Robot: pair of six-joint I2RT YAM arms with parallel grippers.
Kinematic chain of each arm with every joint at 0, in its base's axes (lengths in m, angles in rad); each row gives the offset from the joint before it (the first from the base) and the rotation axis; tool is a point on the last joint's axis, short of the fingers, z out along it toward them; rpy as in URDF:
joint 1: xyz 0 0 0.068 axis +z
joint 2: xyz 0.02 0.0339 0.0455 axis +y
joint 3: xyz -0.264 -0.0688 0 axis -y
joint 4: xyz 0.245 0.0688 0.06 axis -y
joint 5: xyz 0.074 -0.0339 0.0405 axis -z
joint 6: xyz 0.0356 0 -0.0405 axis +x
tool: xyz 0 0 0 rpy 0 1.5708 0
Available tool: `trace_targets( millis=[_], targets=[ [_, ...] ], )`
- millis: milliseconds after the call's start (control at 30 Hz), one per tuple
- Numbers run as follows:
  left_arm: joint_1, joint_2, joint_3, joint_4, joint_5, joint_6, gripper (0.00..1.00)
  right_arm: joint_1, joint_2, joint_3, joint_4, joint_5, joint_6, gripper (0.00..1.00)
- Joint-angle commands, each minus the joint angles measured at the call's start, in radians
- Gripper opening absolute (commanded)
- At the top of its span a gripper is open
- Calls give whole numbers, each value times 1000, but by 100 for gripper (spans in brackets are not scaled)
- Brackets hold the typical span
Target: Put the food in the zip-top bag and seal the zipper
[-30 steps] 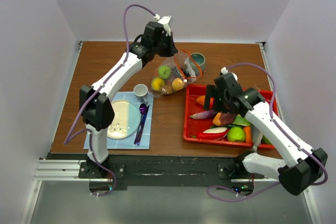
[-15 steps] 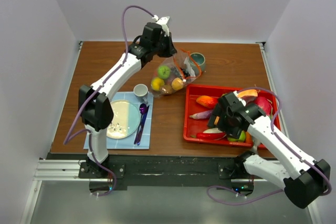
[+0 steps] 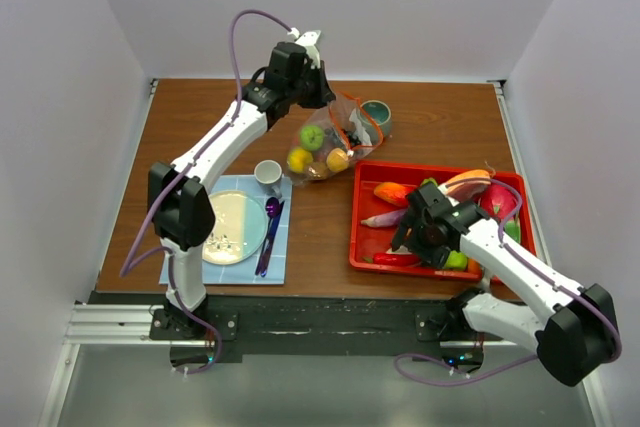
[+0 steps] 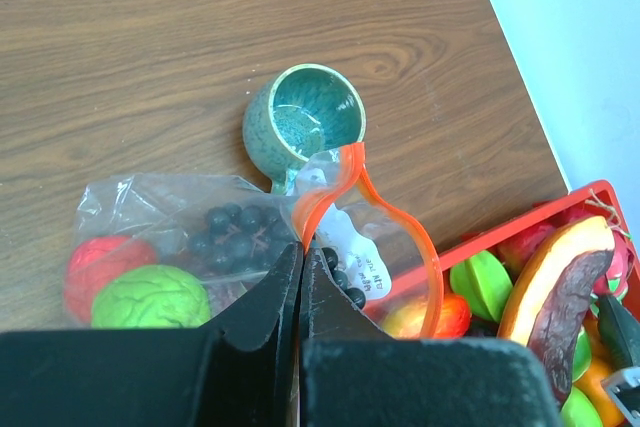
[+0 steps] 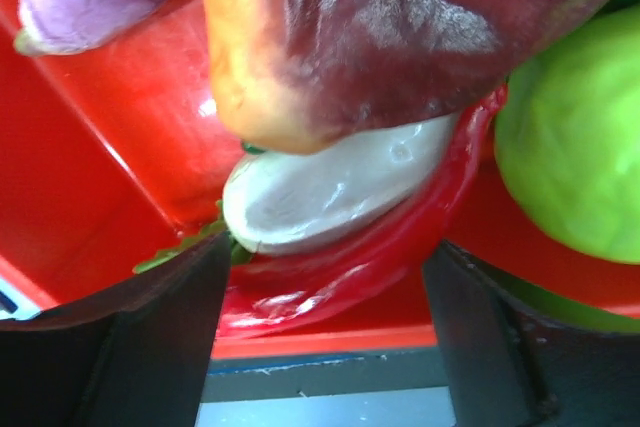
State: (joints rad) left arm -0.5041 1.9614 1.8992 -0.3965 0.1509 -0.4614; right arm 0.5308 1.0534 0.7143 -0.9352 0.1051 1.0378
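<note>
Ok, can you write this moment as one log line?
left hand: shut on bag | right hand: open around red chili in tray | bag: fruit inside

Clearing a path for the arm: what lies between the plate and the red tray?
Top view: beside the plate, a purple spoon on the blue mat, then bare wooden table up to the red tray.

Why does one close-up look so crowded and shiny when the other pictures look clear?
Right wrist view: the camera sits so near the red tray that food fills the frame, and glare streaks the red chili. Left wrist view: wood grain and green cup are crisp; the left gripper, shut on the zipper, is a dark shape at the bottom. Top view: even light, soft shadows.
</note>
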Motion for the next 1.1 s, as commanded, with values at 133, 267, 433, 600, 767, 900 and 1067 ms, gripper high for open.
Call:
trace_targets(
  millis=[133,267,433,600,767,900,1067],
  targets=[
    [9,-56,-3,54,15,-10,0,1,7,8,75,-25,19,46],
    [10,-53,-2,53,10,-10,0,1,7,54,44,-15,-2,25],
    [10,-50,0,53,10,-11,0,1,5,112,9,-7,-36,13],
    [10,-47,4,53,12,-13,0,0,-13,177,9,10,-96,3],
    [10,-33,31,39,13,-14,0,1,-26,298,44,70,-192,3],
    [10,-29,41,31,15,-14,0,1,-14,431,76,155,-289,2],
    [10,-24,46,27,27,-19,0,1,66,647,131,300,-396,2]
  ],
)
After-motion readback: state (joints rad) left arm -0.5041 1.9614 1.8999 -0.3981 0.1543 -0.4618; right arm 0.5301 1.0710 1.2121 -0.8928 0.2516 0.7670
